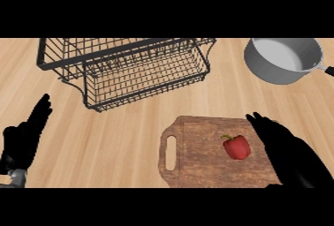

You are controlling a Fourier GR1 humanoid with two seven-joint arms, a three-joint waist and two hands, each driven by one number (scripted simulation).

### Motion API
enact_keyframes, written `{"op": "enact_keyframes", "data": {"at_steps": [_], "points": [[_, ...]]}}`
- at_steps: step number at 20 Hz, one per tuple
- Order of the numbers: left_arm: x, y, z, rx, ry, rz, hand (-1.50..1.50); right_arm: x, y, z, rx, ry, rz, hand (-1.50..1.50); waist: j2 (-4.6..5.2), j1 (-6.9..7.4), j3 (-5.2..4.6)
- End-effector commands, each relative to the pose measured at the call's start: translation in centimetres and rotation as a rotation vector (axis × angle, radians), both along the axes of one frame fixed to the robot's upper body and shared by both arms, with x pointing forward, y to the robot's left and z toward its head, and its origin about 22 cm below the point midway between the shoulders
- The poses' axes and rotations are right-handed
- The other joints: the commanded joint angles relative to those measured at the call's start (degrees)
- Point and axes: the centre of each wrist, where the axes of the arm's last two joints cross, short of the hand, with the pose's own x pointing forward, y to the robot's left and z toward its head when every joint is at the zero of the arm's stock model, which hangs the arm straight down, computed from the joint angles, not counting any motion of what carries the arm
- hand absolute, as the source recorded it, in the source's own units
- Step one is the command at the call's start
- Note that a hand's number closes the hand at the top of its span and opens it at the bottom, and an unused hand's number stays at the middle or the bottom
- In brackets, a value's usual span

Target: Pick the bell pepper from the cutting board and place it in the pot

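Observation:
A red bell pepper (237, 147) with a green stem lies on the brown wooden cutting board (195, 154) at the lower middle. My right hand (287, 150) hovers over the board's right side, just right of the pepper, its fingers straight and pointing away, not touching the pepper. The grey pot (282, 59) stands at the upper right, with nothing seen inside and its handle pointing right. My left hand (26, 134) rests open at the left edge, fingers up.
A black wire basket rack (130, 66) occupies the upper left and middle of the wooden counter (117, 141). Bare counter lies between the board and the pot.

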Motion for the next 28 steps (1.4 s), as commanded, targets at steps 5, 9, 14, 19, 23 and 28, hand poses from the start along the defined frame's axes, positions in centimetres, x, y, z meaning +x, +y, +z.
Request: {"op": "enact_keyframes", "data": {"at_steps": [5,9,14,19,23,28], "points": [[-0.1,0.6,-0.1,-0.017,0.015,0.003,0.0,2.7,4.8,-1.7,-0.114,0.104,-0.035,-1.5,-0.18,-0.98,0.07],[-1.4,-1.1,-0.7,0.002,0.001,0.01,0.0,5.8,4.6,-1.6,-0.149,0.12,-0.065,-1.5,-0.19,-0.7,0.1],[0.3,-0.6,-0.8,0.004,-0.006,0.037,0.0,6.4,6.7,-3.4,-0.17,0.164,-0.044,-1.5,-0.15,-1.14,0.1],[-1.7,0.1,-0.4,0.004,0.002,0.023,0.0,6.3,5.2,-4.6,-0.186,0.199,-0.08,-1.5,-0.25,-1.13,0.12],[-0.5,-1.4,-1.1,-0.005,0.008,0.022,0.0,6.9,5.3,-5.5,-0.191,0.164,-0.072,-1.5,-0.22,-1.33,0.13],[-0.2,0.1,0.3,0.006,0.004,0.034,0.0,6.4,5.3,-5.9,-0.186,0.175,-0.088,-1.5,-0.25,-1.35,0.13]]}}
